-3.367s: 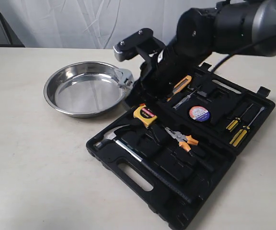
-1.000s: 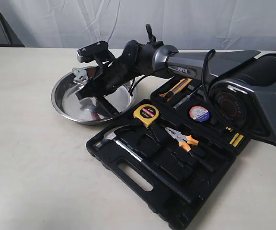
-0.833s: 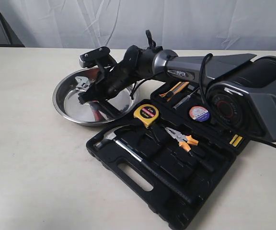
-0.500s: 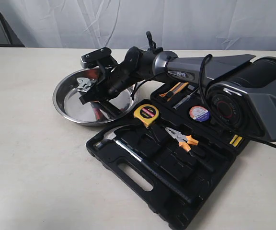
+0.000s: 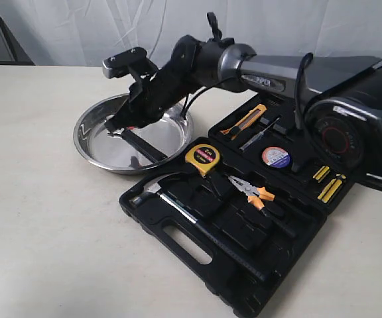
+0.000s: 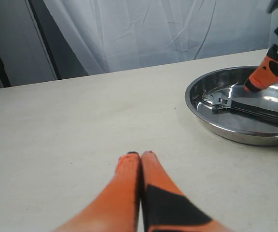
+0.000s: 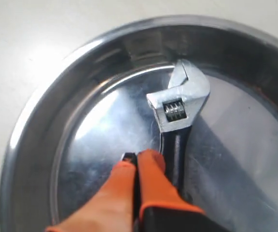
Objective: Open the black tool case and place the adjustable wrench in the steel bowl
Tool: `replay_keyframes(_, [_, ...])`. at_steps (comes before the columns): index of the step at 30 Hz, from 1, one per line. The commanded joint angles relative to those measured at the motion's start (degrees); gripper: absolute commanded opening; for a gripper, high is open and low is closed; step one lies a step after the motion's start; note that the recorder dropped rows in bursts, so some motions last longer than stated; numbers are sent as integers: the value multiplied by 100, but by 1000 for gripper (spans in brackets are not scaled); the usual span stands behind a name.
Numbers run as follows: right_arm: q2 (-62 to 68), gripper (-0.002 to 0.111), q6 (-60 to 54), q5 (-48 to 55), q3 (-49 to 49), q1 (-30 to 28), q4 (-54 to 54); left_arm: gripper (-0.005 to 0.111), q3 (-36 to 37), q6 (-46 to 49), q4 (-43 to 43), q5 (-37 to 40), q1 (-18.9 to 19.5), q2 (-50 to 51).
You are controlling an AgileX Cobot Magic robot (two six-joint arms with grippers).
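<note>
Adjustable wrench (image 7: 177, 116): flat on steel bowl (image 5: 78, 136) floor, head toward 10 o'clock, apparently delivered | black tool case (image 5: 152, 222): lid open, 4 o'clock of bowl | right gripper (image 7: 136, 162): pinched together, empty, just beside handle | left gripper (image 6: 140, 157): closed, empty, parked out of the way.

Even soft light across my views, only faint shadows on the pale beige table (image 5: 38, 218), white glare patches on the shallow round shiny stainless steel bowl (image 7: 37, 121), orange-fingered right gripper (image 7: 136, 157) soft-focused near my lens
</note>
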Motion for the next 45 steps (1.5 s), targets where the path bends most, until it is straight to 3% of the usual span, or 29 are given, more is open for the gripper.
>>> replay_keyframes(1, [-550,-1,-68,448,45,-12,-102,0,-11,-20,-11,-61,-11,-22])
replay_keyframes(7, [-1345,-1,0,-146,1036,-12,-353,0,-11,-20,-11,-61,-11,-22])
replay_keyframes(18, [-4159,-1,889,-2403,4581,-24,-484,0,-11,-20,-11,-61,-11,-22])
replay_keyframes(21, [-5237,-1,889,-2576,5282,-24,-484,0,-11,-20,-11,-61,-11,-22])
replay_keyframes(27, [-6840,-1,889,-2256,6156,-24,-434,0,-11,-20,-11,-61,-11,-22])
replay_keyframes(33, [-7719,-1,899,-47,6286,-13,-354,0,-11,-20,-11,-61,-11,-22])
replay_keyframes(37, [-7962,-1,899,682,6286,-13,-429,0,-11,-20,-11,-61,-11,-22])
replay_keyframes(45, [-8171,-1,1179,304,6281,-13,-566,0,-11,-20,-11,-61,-11,-22])
